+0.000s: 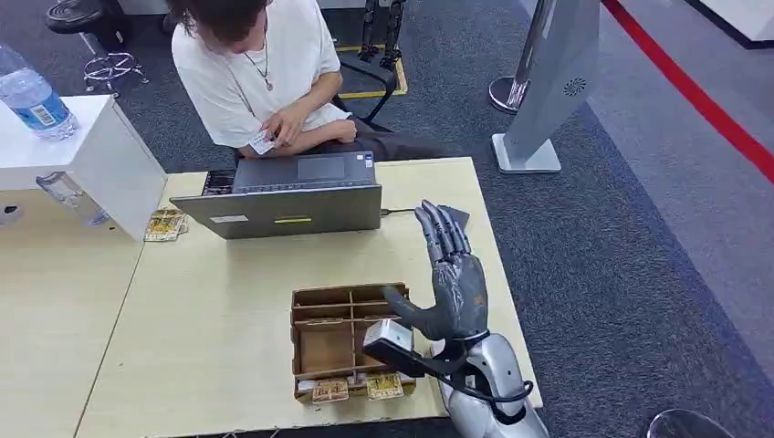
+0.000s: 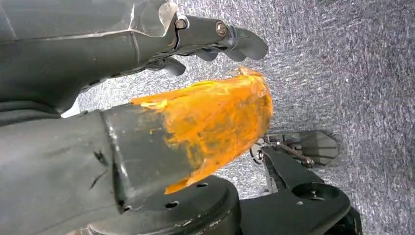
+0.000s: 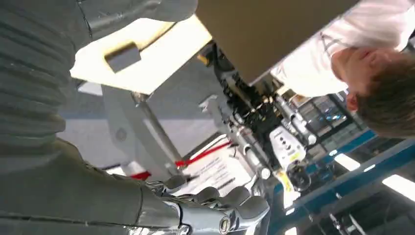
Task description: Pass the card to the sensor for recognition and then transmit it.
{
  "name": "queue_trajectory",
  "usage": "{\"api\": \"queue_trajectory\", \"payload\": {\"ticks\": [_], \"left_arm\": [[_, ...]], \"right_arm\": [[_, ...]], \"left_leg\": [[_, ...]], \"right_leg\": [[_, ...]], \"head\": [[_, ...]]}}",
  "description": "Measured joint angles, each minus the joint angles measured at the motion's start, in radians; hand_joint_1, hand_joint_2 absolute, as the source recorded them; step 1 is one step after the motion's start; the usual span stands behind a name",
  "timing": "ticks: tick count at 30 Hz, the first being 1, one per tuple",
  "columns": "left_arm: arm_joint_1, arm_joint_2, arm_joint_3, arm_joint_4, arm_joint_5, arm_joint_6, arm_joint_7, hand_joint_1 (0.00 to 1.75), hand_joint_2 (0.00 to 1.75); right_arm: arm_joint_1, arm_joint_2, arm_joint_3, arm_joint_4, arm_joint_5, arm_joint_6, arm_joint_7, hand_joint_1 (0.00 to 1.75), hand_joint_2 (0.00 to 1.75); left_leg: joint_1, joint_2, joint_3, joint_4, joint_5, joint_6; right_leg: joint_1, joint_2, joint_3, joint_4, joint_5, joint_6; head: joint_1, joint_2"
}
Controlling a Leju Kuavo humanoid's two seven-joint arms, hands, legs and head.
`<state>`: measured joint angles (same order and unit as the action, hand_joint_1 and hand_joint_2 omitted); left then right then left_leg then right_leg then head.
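Observation:
My right hand (image 1: 454, 274) is raised over the right side of the table with its fingers straight and close together, holding nothing. Just beyond its fingertips lies a small dark sensor block (image 1: 464, 216), also seen as a grey block (image 3: 122, 56) on the pale tabletop. A person in a white shirt sits behind the laptop and holds a small white card (image 1: 263, 142) in one hand. My right hand's fingers (image 3: 215, 210) are close together in the wrist view. My left hand (image 2: 215, 36) hangs beside my body above the grey carpet, with nothing in it.
An open grey laptop (image 1: 292, 196) stands at the table's far edge. A cardboard divider box (image 1: 319, 333) sits near the front edge with cards (image 1: 330, 391) in its front slots. More cards (image 1: 165, 224) lie at the left, beside a white box carrying a water bottle (image 1: 32, 96).

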<state>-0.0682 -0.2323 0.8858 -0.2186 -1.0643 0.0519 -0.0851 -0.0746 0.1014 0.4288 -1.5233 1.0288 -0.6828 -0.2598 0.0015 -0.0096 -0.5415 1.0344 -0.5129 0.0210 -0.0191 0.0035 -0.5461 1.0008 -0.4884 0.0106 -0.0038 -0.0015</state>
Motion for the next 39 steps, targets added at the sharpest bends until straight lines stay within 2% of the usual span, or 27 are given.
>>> {"api": "queue_trajectory", "payload": {"ticks": [5, 18, 39], "left_arm": [[0.000, 0.001, 0.008, 0.000, 0.001, 0.001, -0.002, 0.00, 0.00], [0.000, 0.002, 0.018, 0.000, -0.004, 0.002, -0.008, 0.00, 0.00], [0.000, 0.002, 0.019, 0.000, -0.023, 0.001, -0.008, 0.00, 0.00]], "right_arm": [[0.033, -0.041, 0.053, -0.025, -0.039, 0.035, -0.023, 0.00, 1.75], [0.077, -0.100, 0.125, -0.030, -0.051, 0.088, -0.040, 0.00, 1.75], [0.065, -0.117, 0.157, 0.067, 0.066, 0.075, 0.041, 0.00, 1.75]], "left_leg": [[0.000, 0.000, 0.000, 0.000, 0.000, 0.000], [0.000, 0.000, 0.000, 0.000, 0.000, 0.000], [0.000, 0.000, 0.000, 0.000, 0.000, 0.000]], "right_leg": [[0.000, 0.000, 0.000, 0.000, 0.000, 0.000], [0.000, 0.000, 0.000, 0.000, 0.000, 0.000], [0.000, 0.000, 0.000, 0.000, 0.000, 0.000]], "head": [[0.000, 0.000], [0.000, 0.000], [0.000, 0.000]]}}
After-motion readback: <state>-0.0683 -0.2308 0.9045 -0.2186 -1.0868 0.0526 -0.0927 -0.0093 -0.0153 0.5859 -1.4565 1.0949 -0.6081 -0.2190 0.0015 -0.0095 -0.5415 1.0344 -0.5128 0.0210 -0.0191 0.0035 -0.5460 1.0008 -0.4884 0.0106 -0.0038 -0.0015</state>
